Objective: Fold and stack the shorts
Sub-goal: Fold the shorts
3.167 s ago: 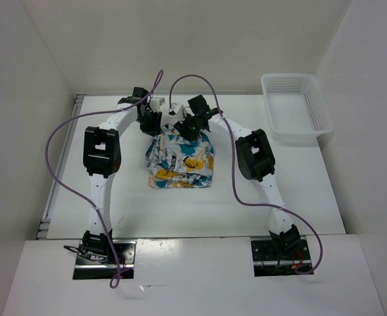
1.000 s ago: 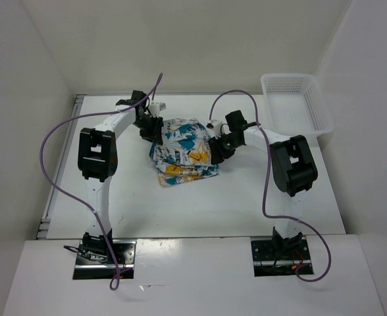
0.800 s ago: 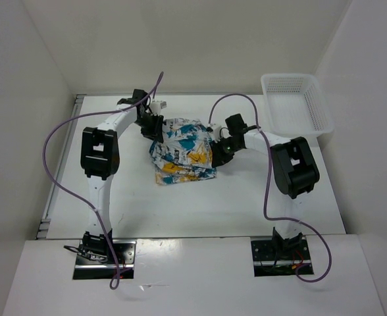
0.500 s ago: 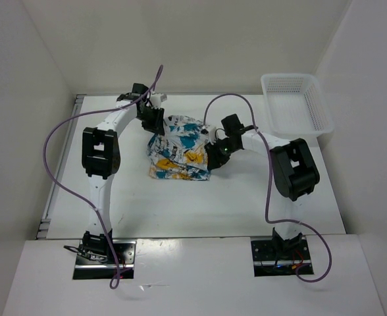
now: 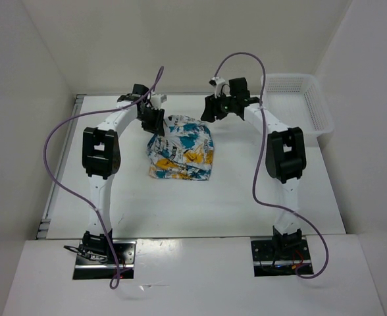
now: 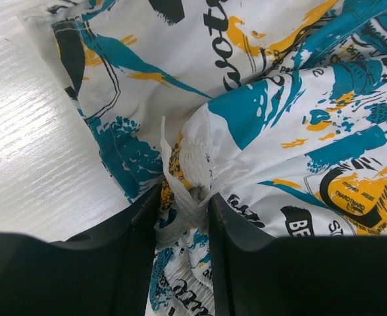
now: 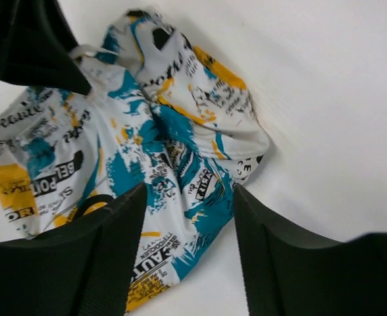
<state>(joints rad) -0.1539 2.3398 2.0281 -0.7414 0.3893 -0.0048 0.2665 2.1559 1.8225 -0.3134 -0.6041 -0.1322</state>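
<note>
The shorts [image 5: 182, 153] lie in a folded bundle mid-table, white with teal, yellow-orange and black print. My left gripper [image 5: 155, 124] is at their far left corner, shut on a bunched fold of the shorts [image 6: 187, 207]. My right gripper [image 5: 208, 110] is open and empty, raised just beyond the bundle's far right corner. In the right wrist view the shorts [image 7: 141, 164] lie below the spread jaws, apart from them.
A white mesh basket [image 5: 296, 105] stands at the far right of the table. White walls close in the table on the left, back and right. Purple cables loop over both arms.
My right gripper has let go of the shorts' right side and swung up and away to the far side. The bundle has settled flatter. My left gripper has kept its hold.
</note>
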